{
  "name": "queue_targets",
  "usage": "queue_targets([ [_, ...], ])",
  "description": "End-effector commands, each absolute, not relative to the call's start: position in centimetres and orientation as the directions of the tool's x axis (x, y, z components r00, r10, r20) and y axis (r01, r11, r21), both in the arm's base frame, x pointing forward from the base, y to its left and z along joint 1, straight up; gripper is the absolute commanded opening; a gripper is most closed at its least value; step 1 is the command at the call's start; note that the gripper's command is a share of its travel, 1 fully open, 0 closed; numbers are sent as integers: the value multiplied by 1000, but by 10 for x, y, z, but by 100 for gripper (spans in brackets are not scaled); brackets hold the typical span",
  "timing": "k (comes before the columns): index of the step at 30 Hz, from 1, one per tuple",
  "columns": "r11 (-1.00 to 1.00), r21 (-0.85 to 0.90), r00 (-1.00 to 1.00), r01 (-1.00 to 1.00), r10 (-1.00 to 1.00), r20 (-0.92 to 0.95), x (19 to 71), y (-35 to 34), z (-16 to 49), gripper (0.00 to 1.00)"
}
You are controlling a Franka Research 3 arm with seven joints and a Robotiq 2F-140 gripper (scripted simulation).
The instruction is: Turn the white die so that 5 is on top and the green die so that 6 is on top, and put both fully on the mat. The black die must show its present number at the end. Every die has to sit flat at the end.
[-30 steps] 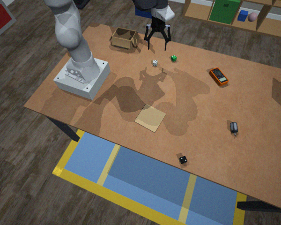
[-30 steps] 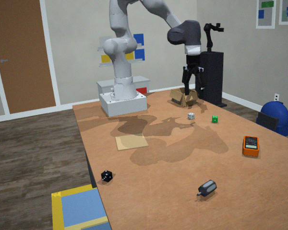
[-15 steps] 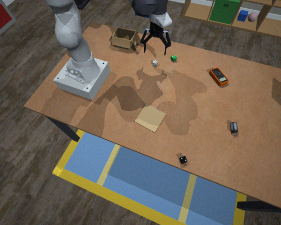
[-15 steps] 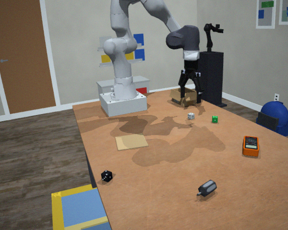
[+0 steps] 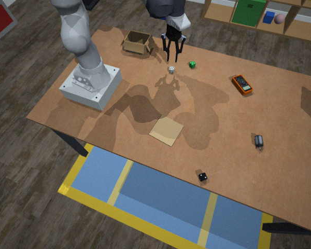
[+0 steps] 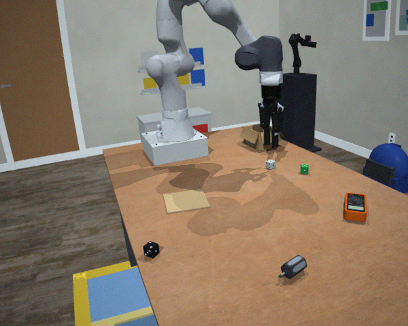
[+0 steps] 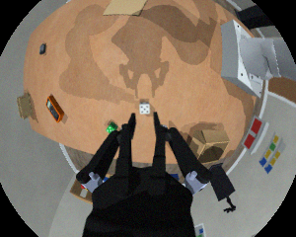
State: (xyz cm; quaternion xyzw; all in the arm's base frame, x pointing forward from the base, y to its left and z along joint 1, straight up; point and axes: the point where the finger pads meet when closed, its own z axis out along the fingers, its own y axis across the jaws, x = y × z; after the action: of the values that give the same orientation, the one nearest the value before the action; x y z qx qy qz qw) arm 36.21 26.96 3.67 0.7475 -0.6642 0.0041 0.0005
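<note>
White die (image 5: 171, 69) (image 6: 270, 164) (image 7: 144, 109): on counter (image 5: 220, 120) (image 6: 253, 224) (image 7: 187, 94), off the mat (image 5: 166, 130) (image 6: 186, 202) (image 7: 125, 6). Green die (image 5: 192, 64) (image 6: 304, 169) (image 7: 111, 127): near it, likewise. Black die (image 5: 202, 177) (image 6: 151, 249): well apart, by counter's edge. End effector (image 5: 172, 61) (image 6: 270, 145) (image 7: 144, 118): above counter, fingers parted, nothing held.
</note>
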Motion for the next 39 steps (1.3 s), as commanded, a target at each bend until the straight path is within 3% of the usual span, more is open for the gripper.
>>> queue_targets([
  [1,-109,-6,109,-994,-994,8,362,269,36,35],
  [39,-109,-6,109,-994,-994,6,363,269,24,35],
])
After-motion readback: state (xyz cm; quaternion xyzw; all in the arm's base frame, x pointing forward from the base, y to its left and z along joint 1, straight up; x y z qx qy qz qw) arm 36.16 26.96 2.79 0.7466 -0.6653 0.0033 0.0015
